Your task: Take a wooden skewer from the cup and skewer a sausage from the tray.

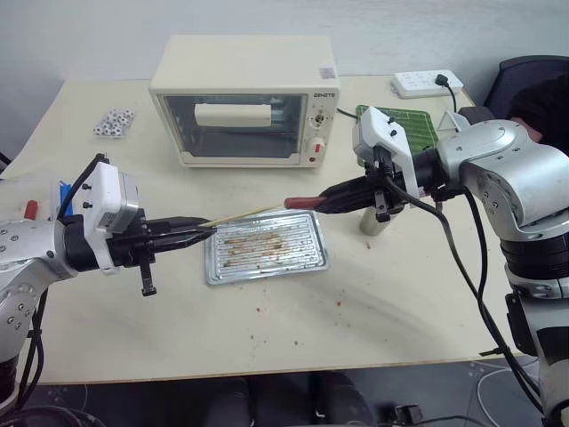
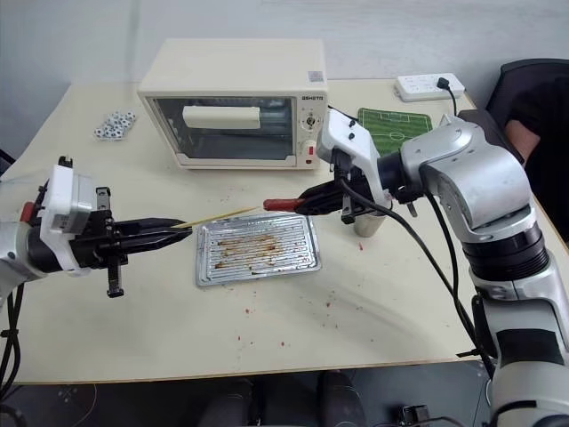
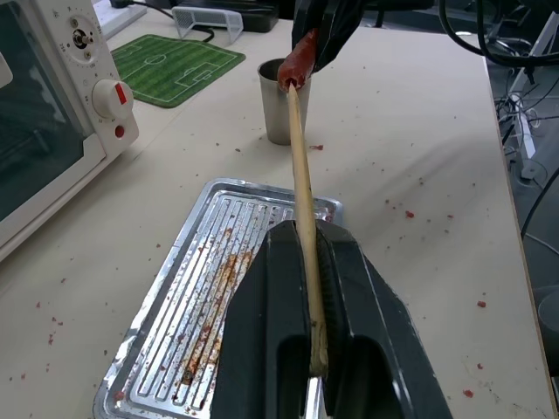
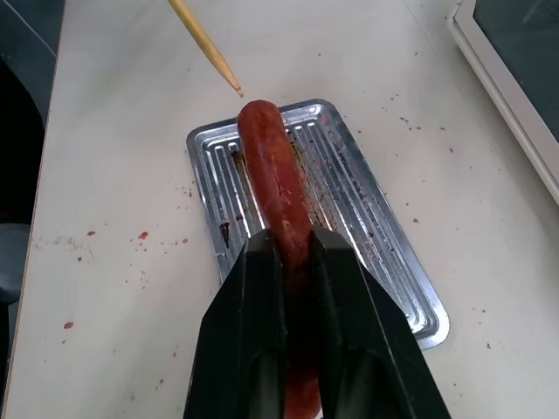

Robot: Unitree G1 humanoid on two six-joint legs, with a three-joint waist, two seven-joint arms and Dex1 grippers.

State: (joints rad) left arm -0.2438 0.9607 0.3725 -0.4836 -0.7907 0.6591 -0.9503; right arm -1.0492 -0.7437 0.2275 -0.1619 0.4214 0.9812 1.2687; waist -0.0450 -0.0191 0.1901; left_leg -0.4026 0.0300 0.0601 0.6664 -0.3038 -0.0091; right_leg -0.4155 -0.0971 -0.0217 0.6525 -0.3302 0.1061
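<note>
From the left eye view, the wooden skewer (image 1: 242,215) is held tight in the left hand (image 1: 206,228), over the far-left corner of the tray (image 1: 267,248). The sausage (image 1: 305,203) is gripped by the right hand (image 1: 325,201), above the far edge of the tray. The cup (image 1: 373,221) is seen beside the tray on the tabletop (image 1: 373,302).

From the left wrist view, the skewer's tip is seen right at the sausage's end, above the tray.

From the right wrist view, a small gap is seen between tip and sausage, over the tray.
</note>
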